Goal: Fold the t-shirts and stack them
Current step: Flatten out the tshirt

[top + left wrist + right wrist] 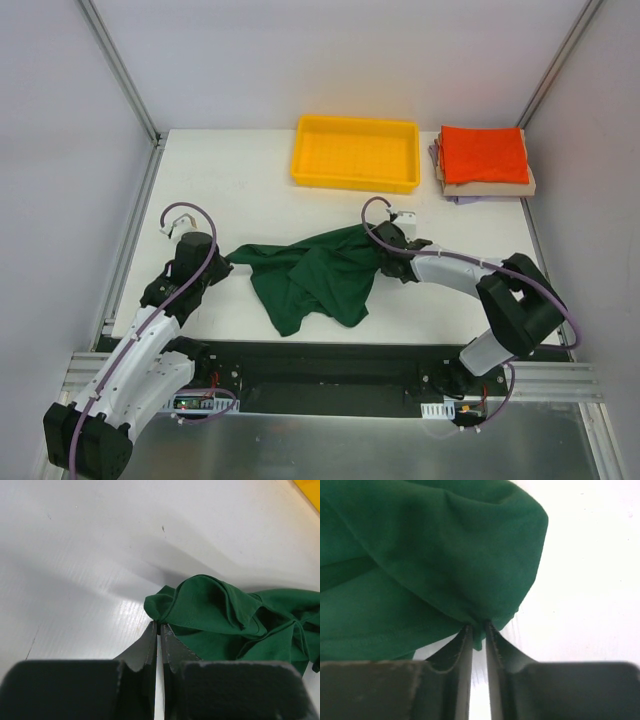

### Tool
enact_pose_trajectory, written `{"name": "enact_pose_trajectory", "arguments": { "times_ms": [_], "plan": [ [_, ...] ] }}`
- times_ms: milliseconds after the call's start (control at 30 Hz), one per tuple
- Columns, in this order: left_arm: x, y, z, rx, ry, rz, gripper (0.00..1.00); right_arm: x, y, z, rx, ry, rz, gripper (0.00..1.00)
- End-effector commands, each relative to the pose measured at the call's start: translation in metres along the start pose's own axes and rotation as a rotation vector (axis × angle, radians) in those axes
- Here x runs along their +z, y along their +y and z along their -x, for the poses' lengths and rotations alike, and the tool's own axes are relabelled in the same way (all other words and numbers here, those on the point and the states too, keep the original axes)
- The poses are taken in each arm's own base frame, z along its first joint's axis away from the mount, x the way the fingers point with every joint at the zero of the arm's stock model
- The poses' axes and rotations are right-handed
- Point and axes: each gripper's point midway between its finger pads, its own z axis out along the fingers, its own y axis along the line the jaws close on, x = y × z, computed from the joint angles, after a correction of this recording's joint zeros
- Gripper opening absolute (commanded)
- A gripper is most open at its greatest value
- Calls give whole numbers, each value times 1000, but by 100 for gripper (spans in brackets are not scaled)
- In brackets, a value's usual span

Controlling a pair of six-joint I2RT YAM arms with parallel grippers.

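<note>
Green t-shirt [318, 278], limp and light, lies crumpled on the counter [230, 190]; left hand [159, 629] pinches one edge, right hand [478, 630] narrow, apparently nipping the opposite edge.

Lies on the worktop [220, 180], at the centre and toward the near edge: loose t-shirt [315, 280], bunched between the two arms. Left tip of it pinched in the left claw [228, 262], over the left part of the worktop. Far right edge of it caught between the tips of the right claw [385, 250], just right of centre. Behind the cloth, at the far edge and well apart from it: tray [352, 184]. Right of the tray, near it, in the far right corner: stack of folded t-shirts [484, 155], one on another.
</note>
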Motion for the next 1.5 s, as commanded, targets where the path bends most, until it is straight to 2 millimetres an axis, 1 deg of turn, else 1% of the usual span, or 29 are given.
{"name": "enact_pose_trajectory", "arguments": {
  "times_ms": [0, 33, 67, 133, 200, 300, 400, 433, 500, 567, 667, 733, 767, 833, 867, 900, 933, 967, 1033, 1100, 1167, 1233, 1300, 1367, 1433, 1467],
  "plan": [
    [2, 5, 3, 4, -25, 30, 0, 2, 5, 10, 0, -30, 39, 8],
    [2, 5, 4, 4, -29, 30, 0, 1, 3, 14, -1, -44, 37, 1],
    [2, 5, 5, 5, -33, 34, 0, -3, 1, 21, -5, -69, 39, 0],
    [1, 4, 11, 3, -49, 39, 0, -12, -7, 35, -11, -128, 30, 0],
    [-2, -1, 21, -13, -77, 35, 0, -25, -17, 52, -16, -194, 20, 0],
    [-11, -13, 43, -31, -131, 19, 0, -49, -36, 80, -29, -300, 1, 0],
    [-24, -29, 75, -54, -208, 1, 0, -78, -56, 112, -47, -407, -16, 0],
    [-31, -36, 90, -58, -245, -6, 0, -88, -65, 124, -64, -451, -37, 0],
    [-47, -48, 119, -61, -318, -19, 0, -115, -78, 150, -81, -533, -53, 0],
    [-66, -61, 149, -72, -394, -41, 0, -148, -89, 179, -85, -621, -51, 0],
    [-107, -81, 193, -79, -506, -105, 0, -199, -105, 210, -90, -737, -39, 0],
    [-137, -95, 217, -78, -569, -166, 0, -235, -114, 226, -72, -812, -7, 0],
    [-160, -105, 231, -80, -609, -220, 0, -251, -119, 231, -69, -844, 12, 0],
    [-195, -118, 250, -62, -670, -307, 0, -290, -125, 244, -54, -922, 78, 0],
    [-216, -125, 259, -53, -705, -358, 0, -308, -128, 248, -47, -950, 106, 0],
    [-233, -132, 264, -31, -725, -406, 0, -329, -133, 253, -41, -986, 142, 0],
    [-254, -138, 271, -15, -756, -455, 0, -348, -136, 255, -44, -1016, 181, 0],
    [-276, -145, 276, 3, -781, -512, 0, -371, -139, 257, -42, -1050, 230, 0],
    [-316, -153, 282, 27, -827, -613, 0, -410, -143, 253, -45, -1084, 343, 0],
    [-353, -159, 282, 52, -861, -718, 0, -457, -147, 246, -49, -1144, 488, 0],
    [-391, -162, 281, 76, -900, -813, 0, -495, -153, 236, -54, -1192, 596, 0],
    [-426, -163, 282, 111, -949, -885, 0, -525, -160, 225, -52, -1228, 685, 0],
    [-458, -161, 287, 124, -1009, -932, 0, -551, -164, 217, -59, -1253, 769, 0],
    [-486, -164, 286, 164, -1047, -998, 0, -575, -166, 207, -74, -1278, 849, 0],
    [-507, -167, 292, 178, -1086, -1029, 0, -592, -171, 201, -67, -1305, 898, 0],
    [-513, -169, 294, 186, -1100, -1039, 0, -597, -175, 199, -61, -1320, 904, 0]
  ]
}}
